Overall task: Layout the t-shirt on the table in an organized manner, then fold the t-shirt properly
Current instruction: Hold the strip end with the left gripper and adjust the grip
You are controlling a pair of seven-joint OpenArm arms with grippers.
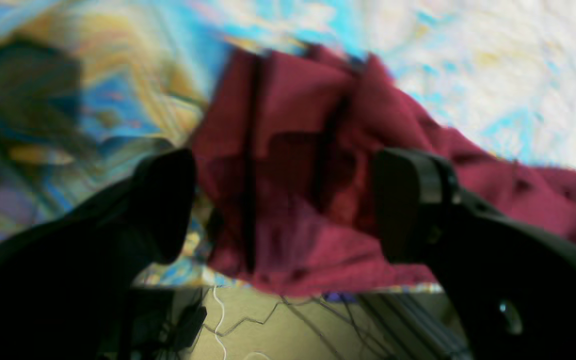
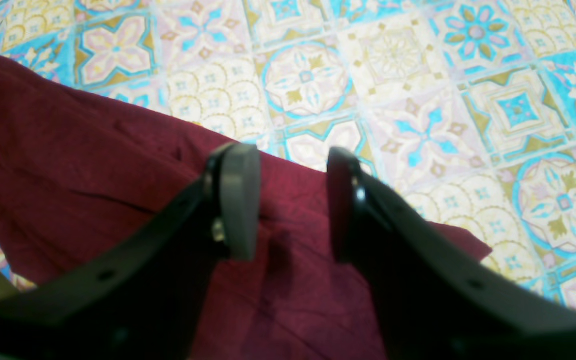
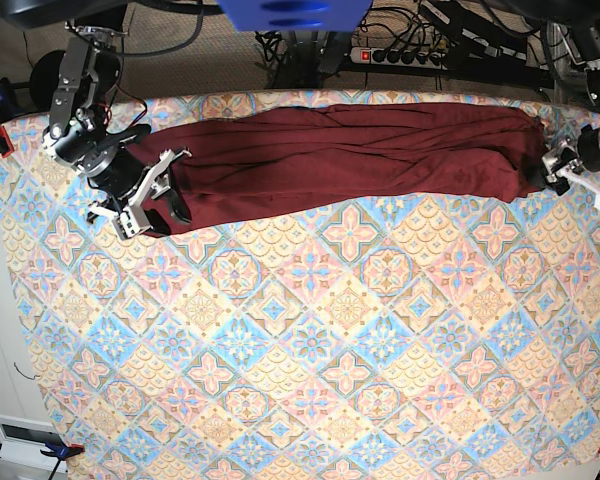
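My left hand (image 1: pixel 283 205) hangs released, fingers wide, just beside one end of the maroon t-shirt (image 3: pixel 350 150). My right hand (image 2: pixel 293 200) hovers part-open over the other end, grasping nothing. The shirt lies stretched along the bench's (image 3: pixel 310 360) far edge; slack cloth could slip off.

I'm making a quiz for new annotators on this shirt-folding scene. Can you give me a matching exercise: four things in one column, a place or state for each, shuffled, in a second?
Things:
1. t-shirt
2. left gripper
3. right gripper
4. table

Places or states:
A. covered in pastel diamond tiles
B. jaws wide apart at the bunched end of the cloth near the table edge
C. stretched in a long dark red band along the far side
D. jaws partly apart above the flatter end of the cloth

Pairs: 1-C, 2-B, 3-D, 4-A
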